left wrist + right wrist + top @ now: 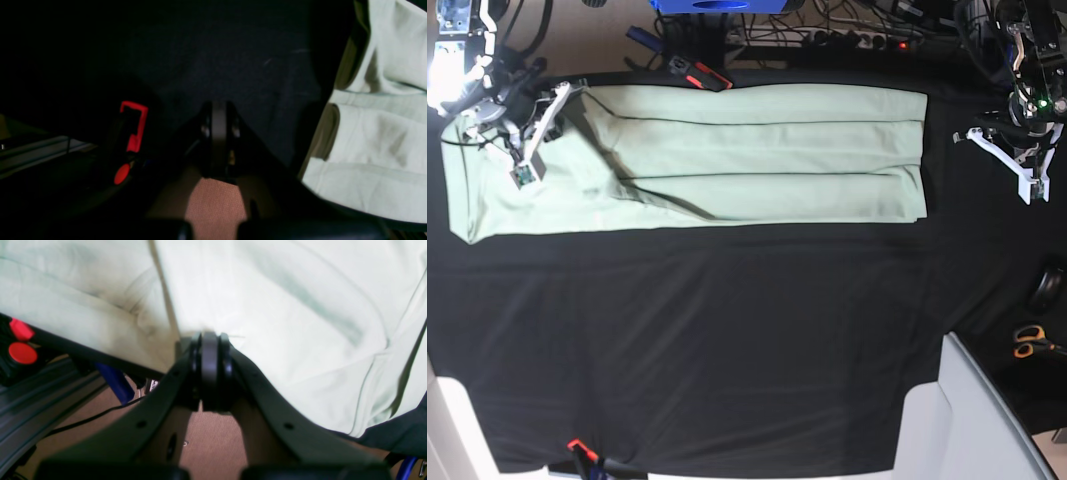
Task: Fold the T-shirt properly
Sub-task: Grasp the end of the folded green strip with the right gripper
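Base view shows the T-shirt [727, 160] lying flat as a long folded band along the far edge of the black-covered desk [727, 350], reaching toward the far left corner. The right gripper [527, 150] is stretched out high over the shirt's left end, its jaws pressed together at a fold of the cloth; whether cloth is pinched I cannot tell. The left gripper [1027, 175] hangs off the shirt's right end, apart from it, jaws pressed together on nothing.
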Available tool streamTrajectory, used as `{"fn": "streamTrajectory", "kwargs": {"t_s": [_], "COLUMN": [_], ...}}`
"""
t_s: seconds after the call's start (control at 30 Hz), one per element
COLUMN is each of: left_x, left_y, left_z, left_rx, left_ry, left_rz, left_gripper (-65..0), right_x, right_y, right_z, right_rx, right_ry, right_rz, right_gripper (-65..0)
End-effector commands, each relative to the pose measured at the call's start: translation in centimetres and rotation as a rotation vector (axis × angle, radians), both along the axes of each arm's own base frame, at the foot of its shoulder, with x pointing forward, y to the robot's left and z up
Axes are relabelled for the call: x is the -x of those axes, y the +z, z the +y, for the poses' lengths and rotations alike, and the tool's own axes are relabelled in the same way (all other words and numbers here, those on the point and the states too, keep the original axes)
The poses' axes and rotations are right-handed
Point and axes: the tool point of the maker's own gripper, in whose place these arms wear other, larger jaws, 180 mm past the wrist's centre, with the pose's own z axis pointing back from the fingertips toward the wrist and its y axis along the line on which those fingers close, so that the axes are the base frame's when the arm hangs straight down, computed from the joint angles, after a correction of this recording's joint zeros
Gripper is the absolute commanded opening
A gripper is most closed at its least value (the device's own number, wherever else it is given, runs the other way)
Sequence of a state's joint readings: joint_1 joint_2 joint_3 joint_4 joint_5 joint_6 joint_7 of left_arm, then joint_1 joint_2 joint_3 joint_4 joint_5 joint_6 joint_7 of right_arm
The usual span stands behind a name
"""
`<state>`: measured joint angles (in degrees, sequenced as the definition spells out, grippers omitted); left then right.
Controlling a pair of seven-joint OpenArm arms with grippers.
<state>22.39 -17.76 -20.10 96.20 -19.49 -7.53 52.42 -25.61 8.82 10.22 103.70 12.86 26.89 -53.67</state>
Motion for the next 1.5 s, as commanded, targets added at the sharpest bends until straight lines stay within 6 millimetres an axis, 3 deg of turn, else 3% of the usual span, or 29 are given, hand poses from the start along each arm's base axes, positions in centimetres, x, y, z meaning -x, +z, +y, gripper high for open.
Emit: {"fn": "streamTrajectory", "kwargs": {"t_s": [0.0,0.33,0.4,0.6,0.7,0.83,0.9,0.97,1.03,1.07,1.13,1.2,1.47], "left_x": [-0.6,-0.6,-0.6,-0.6,-0.6,-0.5,-0.6,-0.6,-0.6,-0.6,-0.6,-0.6,-0.5], "left_y": [1.0,1.0,1.0,1.1,1.1,1.1,1.0,1.1,1.0,1.0,1.0,1.1,1.1], "left_z": [0.7,0.7,0.7,0.9,0.9,0.9,0.8,0.8,0.8,0.8,0.8,0.9,1.1], "left_rx": [-0.029,-0.029,-0.029,-0.031,-0.032,-0.031,-0.03,-0.03,-0.029,-0.029,-0.029,-0.031,-0.033], "left_ry": [-0.006,-0.006,-0.006,-0.002,0.0,0.0,-0.002,-0.002,-0.004,-0.004,-0.004,0.0,0.004], "left_rz": [-0.028,-0.028,-0.028,-0.03,-0.031,-0.029,-0.028,-0.03,-0.029,-0.029,-0.029,-0.031,-0.029], "left_gripper": [-65.0,-65.0,-65.0,-65.0,-65.0,-65.0,-65.0,-65.0,-65.0,-65.0,-65.0,-65.0,-65.0], "right_x": [-0.9,-1.7,-1.8,-2.3,-2.9,-3.2,-3.2,-3.4,-4.0,-4.2,-4.5,-5.0,-6.9], "right_y": [0.7,0.7,0.8,1.8,3.2,3.8,3.6,3.4,3.6,3.5,3.0,2.5,0.8], "right_z": [-0.1,0.4,0.7,0.3,-1.0,-1.0,0.0,2.2,4.4,5.2,6.7,7.4,7.4], "right_rx": [-0.001,-0.018,-0.025,-0.013,0.01,0.013,-0.005,-0.035,-0.065,-0.077,-0.098,-0.11,-0.125], "right_ry": [0.002,-0.013,-0.018,-0.025,-0.058,-0.05,-0.028,0.026,0.083,0.1,0.136,0.153,0.128], "right_rz": [-0.038,-0.049,-0.051,-0.083,-0.126,-0.148,-0.141,-0.139,-0.149,-0.149,-0.138,-0.128,-0.098], "right_gripper": [-65.0,-63.3,-57.5,-29.2,-25.0,-25.2,-29.6,-42.9,-60.9,-65.0,-62.8,-64.6,-65.0]}}
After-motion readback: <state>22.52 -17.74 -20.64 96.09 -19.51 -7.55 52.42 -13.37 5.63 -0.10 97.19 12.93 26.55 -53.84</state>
